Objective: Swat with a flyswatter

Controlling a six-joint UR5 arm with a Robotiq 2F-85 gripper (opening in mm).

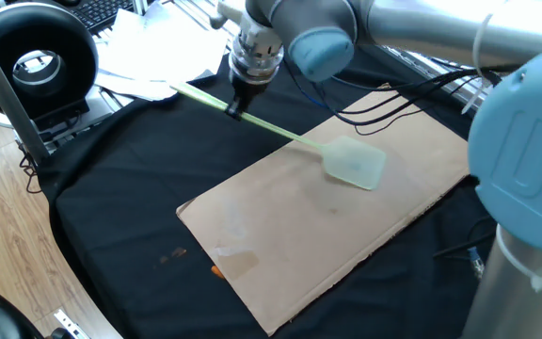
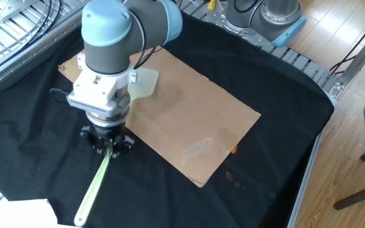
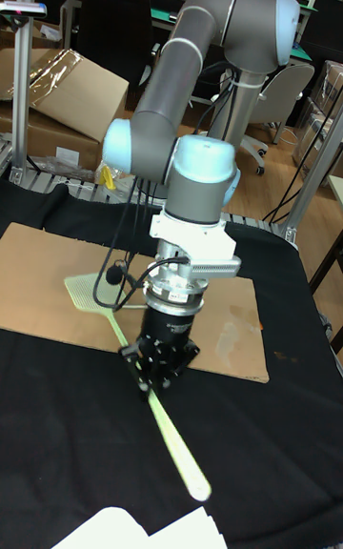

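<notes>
The pale green flyswatter (image 1: pixel 280 132) has its mesh head (image 1: pixel 354 163) over the brown cardboard sheet (image 1: pixel 280 235). My gripper (image 1: pixel 236 105) is shut on the thin handle, part way along it. From the other side, the gripper (image 2: pixel 107 143) holds the handle (image 2: pixel 91 193), and the head (image 2: pixel 143 83) shows just past the arm. In the tall view the gripper (image 3: pixel 158 360) clamps the handle (image 3: pixel 176 449), with the head (image 3: pixel 88 292) over the cardboard (image 3: pixel 38 273). Whether the head touches the sheet I cannot tell.
A black cloth (image 1: pixel 130 188) covers the table. White papers (image 1: pixel 149 56) and a black round device (image 1: pixel 36 56) lie at the far left corner. Black cables (image 1: pixel 412 85) trail behind the cardboard. Small orange marks (image 2: pixel 234 149) sit near one cardboard edge.
</notes>
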